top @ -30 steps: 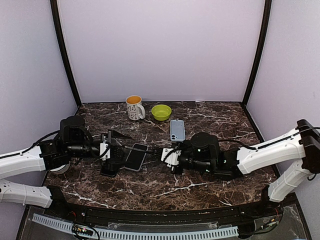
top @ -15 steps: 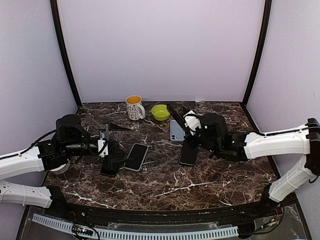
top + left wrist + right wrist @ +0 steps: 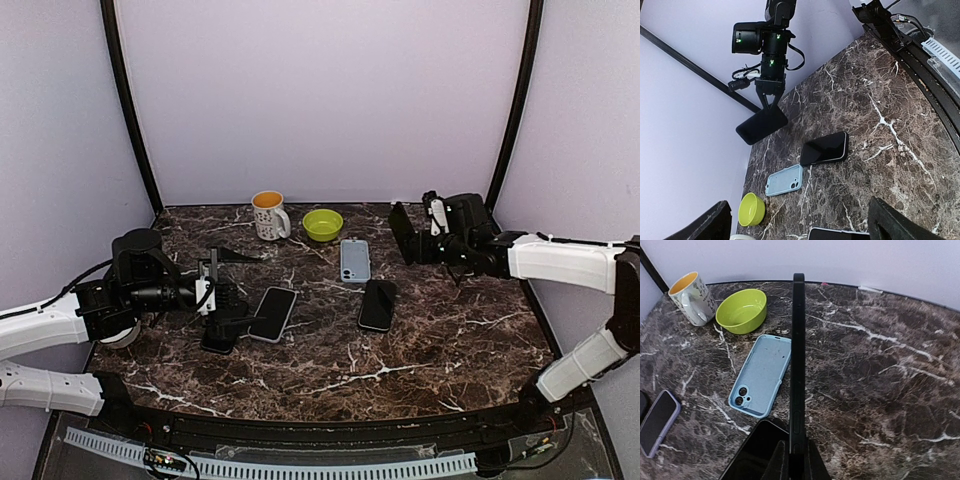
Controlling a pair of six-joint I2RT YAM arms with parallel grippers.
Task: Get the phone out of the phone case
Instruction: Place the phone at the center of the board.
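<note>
A phone in a pale lavender case (image 3: 272, 313) lies screen up at centre left; its end shows at the bottom of the left wrist view (image 3: 840, 234). My left gripper (image 3: 222, 300) is open and raised clear of that phone, not closed on it. My right gripper (image 3: 418, 240) is raised at the back right, shut on a thin black slab (image 3: 403, 232) that looks like a black phone case, seen edge-on in the right wrist view (image 3: 798, 365). A bare black phone (image 3: 377, 305) lies on the table.
An empty light blue case (image 3: 354, 260) lies camera side up behind the black phone. A lime green bowl (image 3: 322, 224) and a white mug (image 3: 268, 214) stand at the back. The dark marble table (image 3: 450, 340) is walled in on three sides.
My right arm has swung from the table's middle to the back right, carrying the black slab. The bare black phone now lies uncovered on the table. The left arm has barely moved.
</note>
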